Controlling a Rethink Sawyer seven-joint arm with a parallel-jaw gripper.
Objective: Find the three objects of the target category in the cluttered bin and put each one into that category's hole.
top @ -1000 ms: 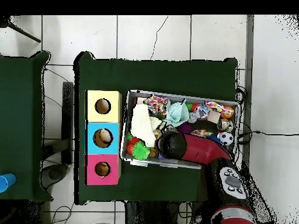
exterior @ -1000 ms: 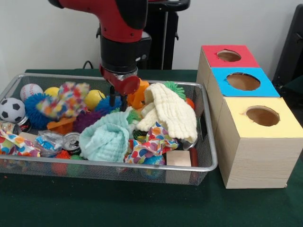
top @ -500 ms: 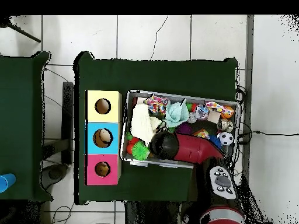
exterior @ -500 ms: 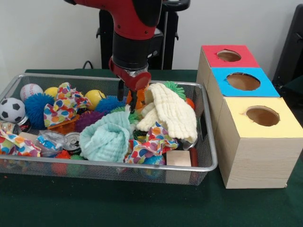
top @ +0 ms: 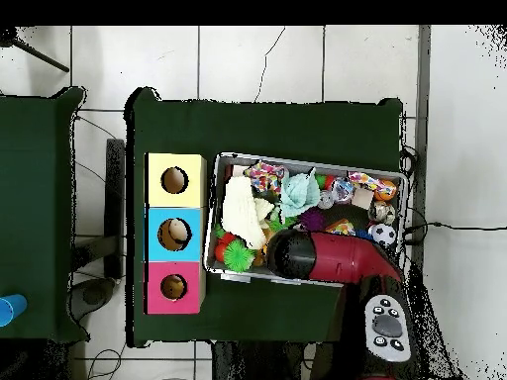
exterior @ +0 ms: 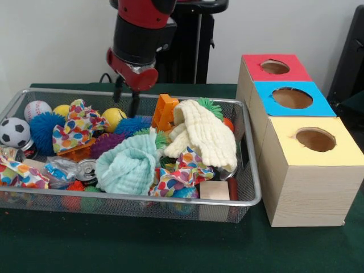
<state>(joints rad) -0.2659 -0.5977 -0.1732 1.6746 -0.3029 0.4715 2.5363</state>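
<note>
Empty gripper above a crowded bin

The gripper (exterior: 125, 98), jaws open and holding nothing, hangs upper left over the wire bin (exterior: 245, 149); closing among the balls (exterior: 114, 118) and cloths (exterior: 208, 134) could snag the wrong item.

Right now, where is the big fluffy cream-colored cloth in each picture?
Front view: the cream cloth lies at the right end of the wire bin, beside the boxes with holes.
Overhead view: the cream cloth lies at the bin's left end, again on the side nearest the boxes.
Shared landmark: the blue-topped box, the middle of the three.
</note>
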